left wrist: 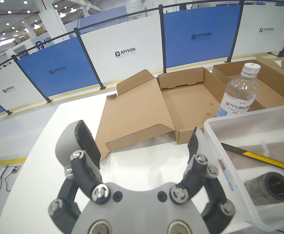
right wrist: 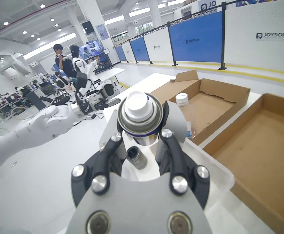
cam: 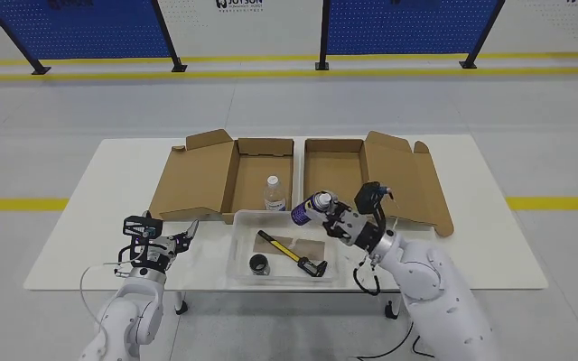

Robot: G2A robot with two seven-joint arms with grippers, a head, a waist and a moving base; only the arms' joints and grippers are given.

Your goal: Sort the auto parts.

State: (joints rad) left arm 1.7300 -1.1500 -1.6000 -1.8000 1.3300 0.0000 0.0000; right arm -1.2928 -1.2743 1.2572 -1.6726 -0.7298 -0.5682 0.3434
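Right tool [right wrist: 142, 126] clamps spray can [right wrist: 138, 106] over the bin [left wrist: 244, 113]; left tool [left wrist: 139, 137] gapes wide.

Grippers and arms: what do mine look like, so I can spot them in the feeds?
Both the left gripper and right gripper have a silver-grey metal base plate with round screws, black curved links and grey finger shells; the left's pads are black and ribbed. The left arm and right arm are smooth white shells, with a black cable looped by the right wrist.

Blue-and-white partition panels [cam: 90, 27]; grey floor [cam: 289, 104], yellow lines [cam: 271, 74]; ceiling lights [right wrist: 41, 6].
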